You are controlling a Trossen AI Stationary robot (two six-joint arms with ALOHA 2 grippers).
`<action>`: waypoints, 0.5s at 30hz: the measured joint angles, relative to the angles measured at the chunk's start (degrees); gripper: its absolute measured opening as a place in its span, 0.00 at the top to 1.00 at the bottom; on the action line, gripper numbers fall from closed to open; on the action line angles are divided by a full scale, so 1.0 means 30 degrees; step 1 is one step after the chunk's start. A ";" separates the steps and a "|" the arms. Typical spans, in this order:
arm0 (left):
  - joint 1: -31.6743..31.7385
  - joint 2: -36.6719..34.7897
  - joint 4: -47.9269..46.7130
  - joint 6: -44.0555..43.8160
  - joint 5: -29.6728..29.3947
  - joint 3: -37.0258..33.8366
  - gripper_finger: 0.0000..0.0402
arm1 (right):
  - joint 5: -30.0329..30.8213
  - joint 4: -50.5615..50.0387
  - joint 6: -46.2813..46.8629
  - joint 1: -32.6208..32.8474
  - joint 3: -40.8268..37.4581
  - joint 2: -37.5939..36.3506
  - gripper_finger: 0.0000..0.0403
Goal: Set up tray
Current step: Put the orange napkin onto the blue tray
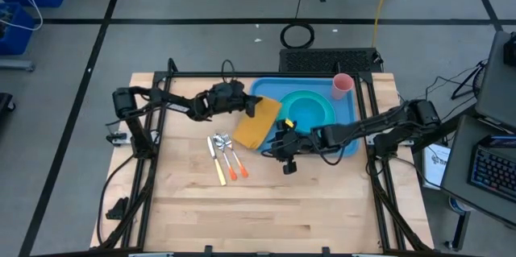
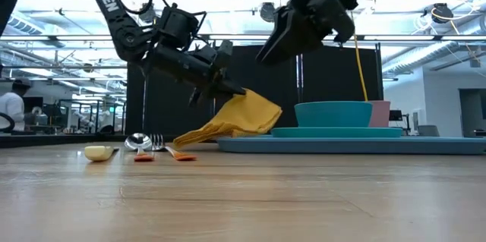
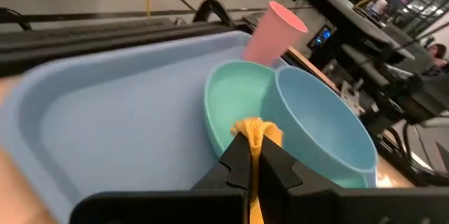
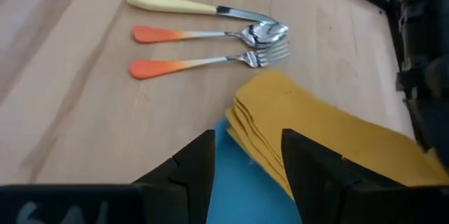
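One wooden table (image 1: 266, 209) carries everything, and two dark arms reach over it. One blue tray (image 1: 348, 110) lies flat at the far side of the table, a little right of the middle. On the tray there is one round turquoise plate (image 1: 318, 105) and one deeper teal bowl (image 3: 330, 129); from above they overlap, so I cannot tell if the bowl stands on the plate or just beside it. One pink cup (image 1: 343, 85) stands upright at the far right corner of the tray.

One folded yellow napkin (image 1: 258, 122) hangs over the left rim of the tray, one end raised and the other end resting down on the table. The left gripper (image 1: 244, 102) is above the left far part of the tray, and its fingers (image 3: 242, 164) are pressed together, pinching the raised edge of the napkin. The right gripper (image 1: 278, 143) hovers above the near left corner of the tray, just beside the napkin; its two fingers (image 4: 196, 164) are spread apart and hold nothing.

Three pieces of cutlery lie side by side on the bare wood, left of the tray and near the napkin: one knife (image 4: 189, 6) with a pale yellow handle, one spoon (image 4: 210, 34) with an orange handle, and one fork (image 4: 210, 61) with an orange handle. Their metal ends point toward the napkin
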 joint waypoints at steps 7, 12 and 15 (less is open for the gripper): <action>0.1490 -0.0079 -0.0862 -0.0976 -0.0750 0.0003 0.98 | -0.0019 -0.0064 0.0032 -0.0757 -0.0012 0.0000 0.62; 0.1965 -0.0067 -0.1182 -0.1630 -0.0663 -0.0007 0.98 | -0.0051 -0.0220 0.0605 -0.1251 -0.0068 0.0000 0.62; 0.1878 -0.0110 -0.0843 -0.0941 -0.0495 0.0022 0.99 | -0.0051 0.0392 0.0776 -0.1522 -0.0659 0.0000 0.62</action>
